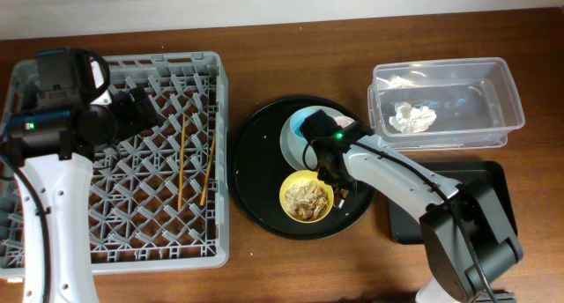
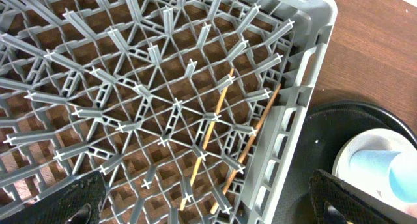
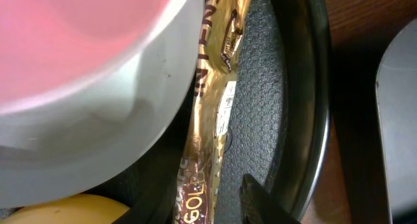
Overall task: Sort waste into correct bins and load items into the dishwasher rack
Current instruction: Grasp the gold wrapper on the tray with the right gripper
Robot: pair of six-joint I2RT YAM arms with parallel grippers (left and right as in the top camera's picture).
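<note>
Nearby: the round black tray (image 1: pixel 256 180) held a pale plate (image 3: pixel 85 146), a blue cup (image 1: pixel 308 120), a pink cup (image 3: pixel 71 35) and a yellow bowl (image 1: pixel 289 195) of food scraps (image 1: pixel 308 197).
Wrapper: the brown-gold wrapper (image 3: pixel 212 113) lay flat on the tray floor, hemmed between the plate's edge and the tray's raised rim, with its long axis following that gap.
Right gripper: the right gripper (image 1: pixel 342 190) hung low beside the bowl. Two dark fingers (image 3: pixel 260 201) showed, one on each side of the wrapper's lower end; the gripper was part open.
Left gripper: the left gripper (image 2: pixel 205 198) was spread wide and empty above the dishwasher rack (image 1: pixel 123 258).
Chopsticks: the chopsticks (image 1: pixel 182 162) lay side by side in the rack, their long axes running front to back.
Bins: the clear tub (image 1: pixel 507 92) held a tissue (image 1: pixel 412 118); the shallow black tray (image 1: pixel 489 175) sat on the bench (image 1: pixel 291 277).
</note>
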